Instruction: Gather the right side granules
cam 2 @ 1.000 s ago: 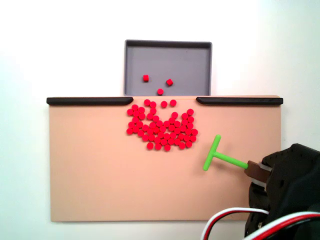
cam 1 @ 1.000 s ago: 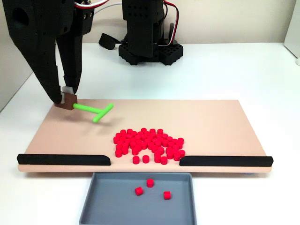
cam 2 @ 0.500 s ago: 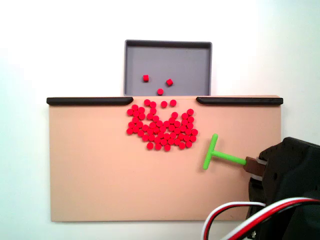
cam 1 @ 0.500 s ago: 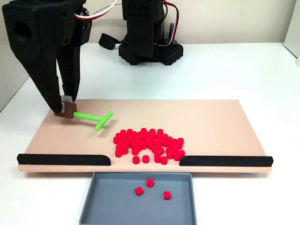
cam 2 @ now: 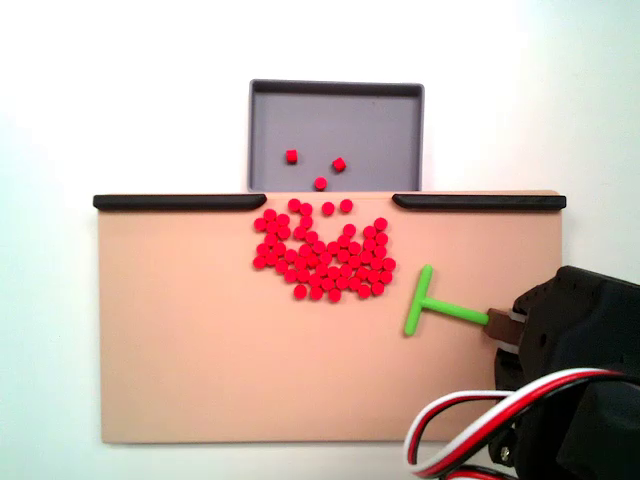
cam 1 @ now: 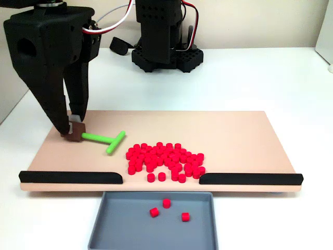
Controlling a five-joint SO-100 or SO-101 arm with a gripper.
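granules (cam 1: 164, 160) (cam 2: 322, 254) | tiny red cylinders | clustered mid-board | three in tray

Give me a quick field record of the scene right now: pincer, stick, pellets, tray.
pincer: shut on the brown end of the green stick, low over the board's left end in the front fixed view
green stick: T-bar beside the pile, apart from it
red pellets: one cluster mid-board, at the gap between the black rails
board: tan, flat
gray tray: below the gap, holds three pellets
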